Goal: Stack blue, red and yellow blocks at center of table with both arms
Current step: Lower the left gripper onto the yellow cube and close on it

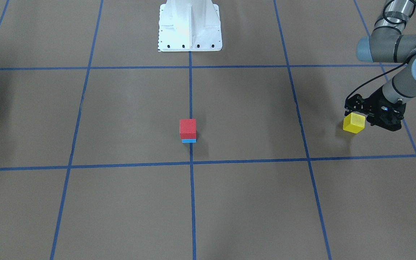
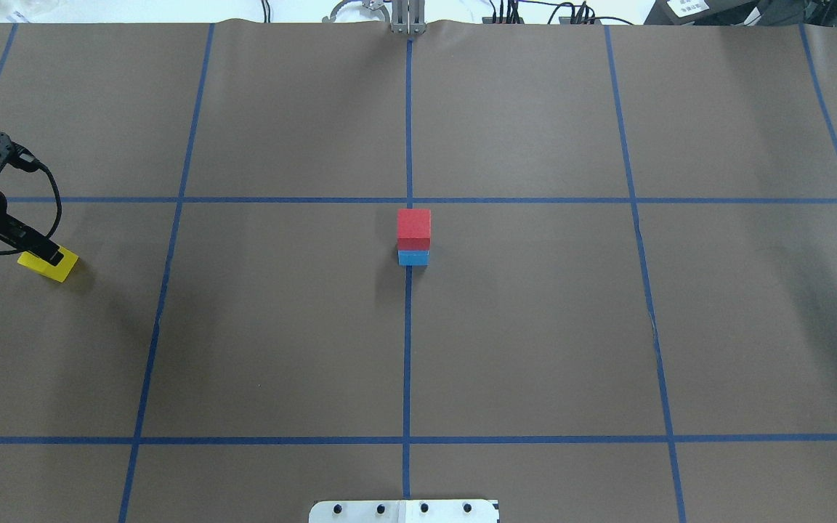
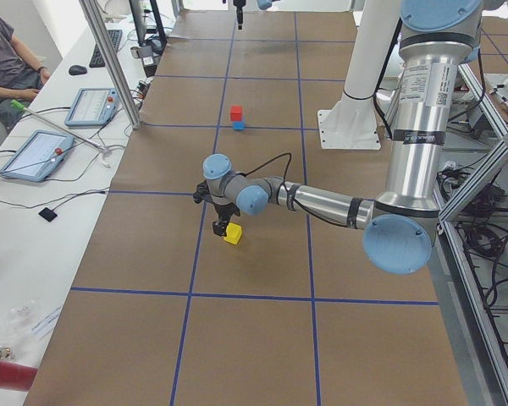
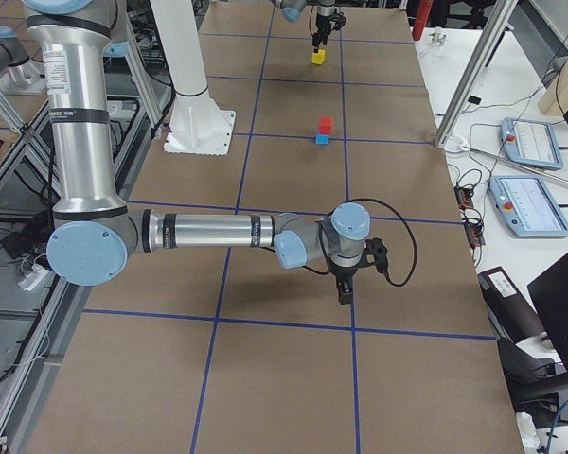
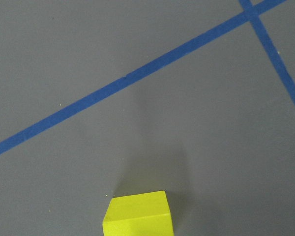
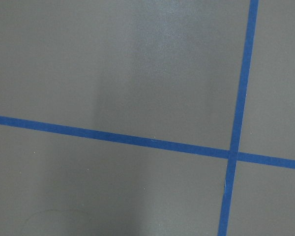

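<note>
The red block (image 1: 187, 128) sits on the blue block (image 1: 189, 141) at the table's (image 1: 251, 119) centre, on the middle tape line. The yellow block (image 1: 354, 123) is far off on the robot's left side, low at the table; I cannot tell whether it touches. My left gripper (image 1: 356, 116) points down at it; whether the fingers clamp it I cannot tell. The left wrist view shows only the yellow block (image 5: 137, 214) at its bottom edge. My right gripper (image 4: 344, 289) hangs low over bare table far to the right; whether it is open or closed is unclear.
The white pedestal base (image 1: 189, 27) stands at the robot's side of the table, in line with the stack. A person (image 3: 4, 59) sits at a side desk with tablets (image 3: 34, 154) beyond the far edge. Blue tape lines mark large squares.
</note>
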